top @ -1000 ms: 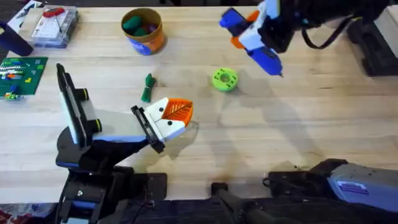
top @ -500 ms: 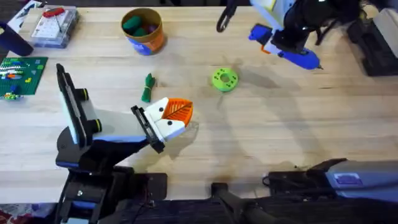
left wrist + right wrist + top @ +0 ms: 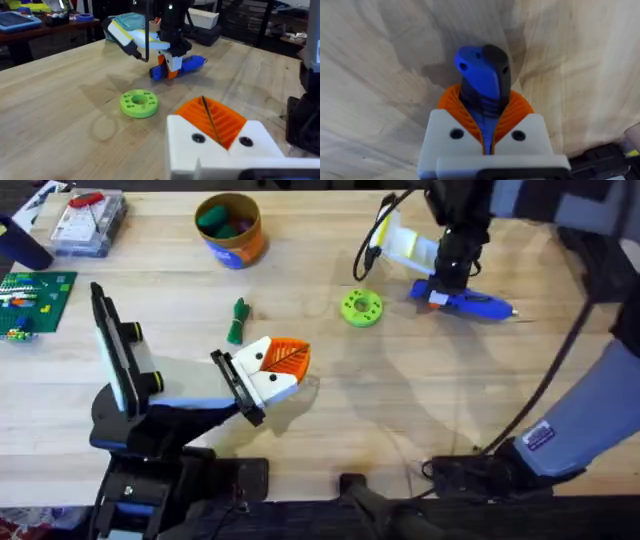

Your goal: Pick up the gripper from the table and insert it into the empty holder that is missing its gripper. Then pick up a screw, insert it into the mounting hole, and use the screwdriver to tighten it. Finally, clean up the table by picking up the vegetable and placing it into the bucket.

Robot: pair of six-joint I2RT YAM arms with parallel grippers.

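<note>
The blue screwdriver (image 3: pixel 475 303) lies on the table at the back right, tip pointing right. My right gripper (image 3: pixel 437 290) is shut on its rear end, and its orange pads press the blue body (image 3: pixel 480 75). At the front left stands the holder (image 3: pixel 112 345). Its black clamp (image 3: pixel 238 388) carries the white gripper with orange pads, my left gripper (image 3: pixel 290 358), whose pads are shut with nothing between them (image 3: pixel 210 117). The green vegetable (image 3: pixel 237 320) lies between the holder and the bucket (image 3: pixel 230 228). The screw is out of view.
A lime-green disc with holes (image 3: pixel 361 308) lies mid-table, left of the screwdriver. A clear box with a red-handled tool (image 3: pixel 85 220) and a green brick plate (image 3: pixel 35 300) sit at the far left. The right arm's cable (image 3: pixel 372 235) loops above the disc.
My right arm carried the screwdriver from up in the air rightward and down. It now lies flat on the table. The holder and left gripper have not moved.
</note>
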